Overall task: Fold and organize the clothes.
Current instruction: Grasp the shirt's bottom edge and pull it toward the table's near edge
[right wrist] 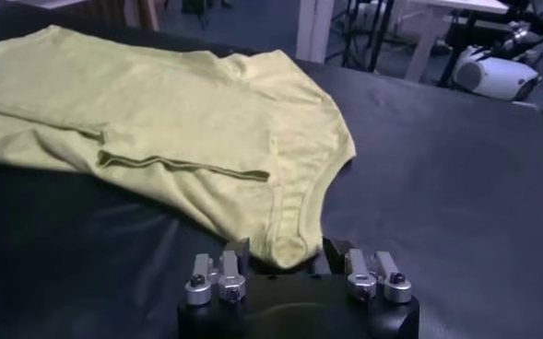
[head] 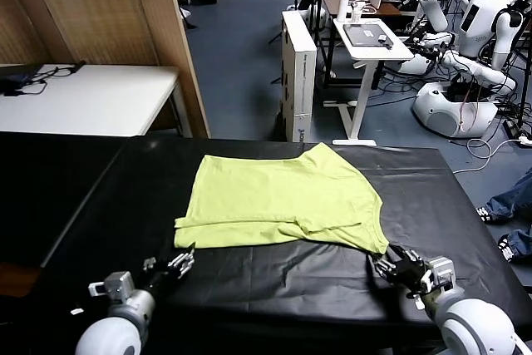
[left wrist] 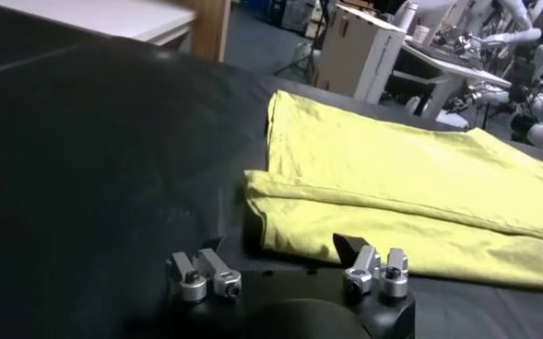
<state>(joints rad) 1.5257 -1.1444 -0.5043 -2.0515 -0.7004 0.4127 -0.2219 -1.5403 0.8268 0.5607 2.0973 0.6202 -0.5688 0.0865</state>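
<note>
The clothes are one lime yellow-green T-shirt (head: 283, 197) lying flat on the black-covered table (head: 274, 297), its near part folded over in a band. My left gripper (head: 184, 257) is low at the shirt's near left corner (left wrist: 271, 221). It is open, fingers wide, and the cloth edge lies just ahead of the tips (left wrist: 280, 247). My right gripper (head: 384, 262) is at the near right corner. That corner (right wrist: 285, 241) lies bunched between the fingers, which stand on either side of it with a gap still showing, so the right gripper (right wrist: 285, 256) is half open and closing.
Beyond the far table edge stand a tall cardboard box and a small white desk (head: 370, 39). A white table (head: 91, 97) is at the back left. Other robots (head: 465, 47) stand at the far right. Bare black covering surrounds the shirt.
</note>
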